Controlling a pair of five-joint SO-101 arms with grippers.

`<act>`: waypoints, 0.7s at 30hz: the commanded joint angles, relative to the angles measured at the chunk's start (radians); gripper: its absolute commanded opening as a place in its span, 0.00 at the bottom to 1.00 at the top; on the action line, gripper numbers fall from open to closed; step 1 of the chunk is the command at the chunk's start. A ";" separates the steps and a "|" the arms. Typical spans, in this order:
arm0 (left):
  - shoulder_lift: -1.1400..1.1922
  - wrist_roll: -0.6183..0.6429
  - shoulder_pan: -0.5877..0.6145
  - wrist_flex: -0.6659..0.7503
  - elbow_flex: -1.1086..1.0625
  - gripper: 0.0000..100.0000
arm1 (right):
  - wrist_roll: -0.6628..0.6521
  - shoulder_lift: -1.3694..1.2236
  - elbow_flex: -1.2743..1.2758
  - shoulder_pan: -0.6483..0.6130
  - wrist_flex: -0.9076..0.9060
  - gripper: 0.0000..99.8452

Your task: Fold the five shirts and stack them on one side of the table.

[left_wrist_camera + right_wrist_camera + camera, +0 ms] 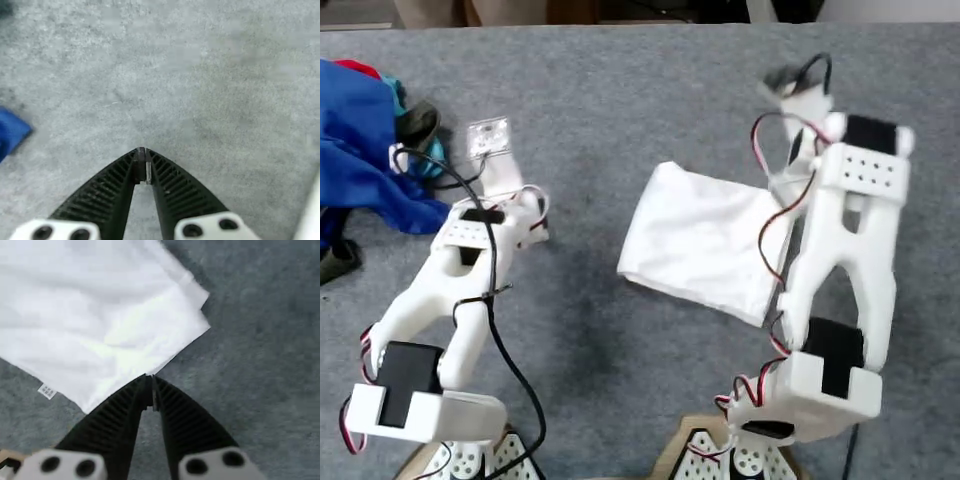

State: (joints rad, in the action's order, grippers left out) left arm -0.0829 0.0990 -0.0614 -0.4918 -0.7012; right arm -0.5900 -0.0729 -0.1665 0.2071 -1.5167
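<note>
A folded white shirt (705,240) lies flat on the grey table, right of centre. In the right wrist view the white shirt (100,315) spreads beyond my right gripper (150,392), whose jaws are shut, tips over the shirt's near edge with no cloth visibly pinched. From above, the right gripper (795,85) hangs past the shirt's far right corner. A heap of blue shirts (360,140) with red and teal cloth sits at the far left. My left gripper (492,148) is beside that heap; the left gripper (141,165) is shut over bare carpet.
A corner of blue cloth (10,135) shows at the edge of the left wrist view. A dark object (338,262) lies at the left table edge below the heap. Grey carpet (580,330) stretches between the two arms.
</note>
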 commanded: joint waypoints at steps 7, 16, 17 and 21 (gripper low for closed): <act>0.019 0.097 -0.261 -0.144 0.367 0.02 | 0.101 -0.254 -0.137 0.016 0.103 0.01; 0.251 0.100 -0.376 -0.146 0.651 0.02 | 0.150 -0.486 -0.151 0.016 0.292 0.01; 0.288 0.101 -0.379 -0.146 0.681 0.02 | 0.150 -0.513 -0.168 0.016 0.302 0.01; 0.440 0.173 -0.394 -0.146 0.824 0.02 | 0.150 -0.613 -0.288 0.016 0.302 0.01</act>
State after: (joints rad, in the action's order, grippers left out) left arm 0.2977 0.2140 -0.4419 -0.6314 -0.0107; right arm -0.4503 -0.6467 -0.3429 0.2071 -1.2344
